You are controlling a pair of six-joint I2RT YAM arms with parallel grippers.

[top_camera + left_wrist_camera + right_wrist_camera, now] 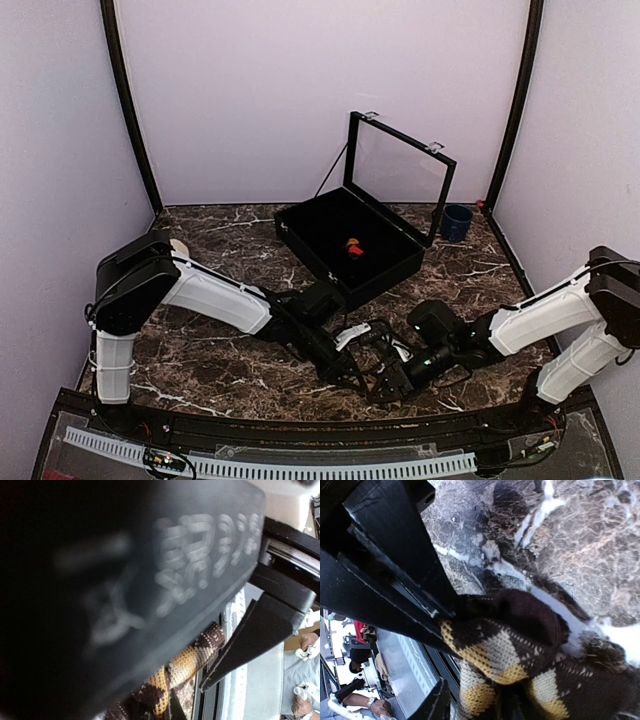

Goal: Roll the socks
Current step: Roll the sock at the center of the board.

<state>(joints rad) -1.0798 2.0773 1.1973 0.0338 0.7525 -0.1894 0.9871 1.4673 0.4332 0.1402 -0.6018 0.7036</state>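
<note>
With the right gripper standing partly open, the roll is at risk of coming undone. The fold of the tan-diamond sock is lying loosely between its fingers, the upper one touching the knit and the lower one just beside it, so nothing on that side is clamping the fabric. If the left gripper pulls or lifts from here, I judge the loose end could drag out flat across the marble table, or the bundle could slip toward the table's near edge, which is lying close by.

The left gripper is closed down tight. The sock's diamond band is running between its fingers in the left wrist view, so it seems to be pinching the fabric, though the blurred near finger is hiding the contact itself.

Both grippers are meeting on the near side of the black case, the sock between them and hard to make out from above against the dark stone. Inside the case a small red-and-orange bundle is lying — probably the other sock. A blue cup is standing just beyond the case's right corner, beside its raised lid.
</note>
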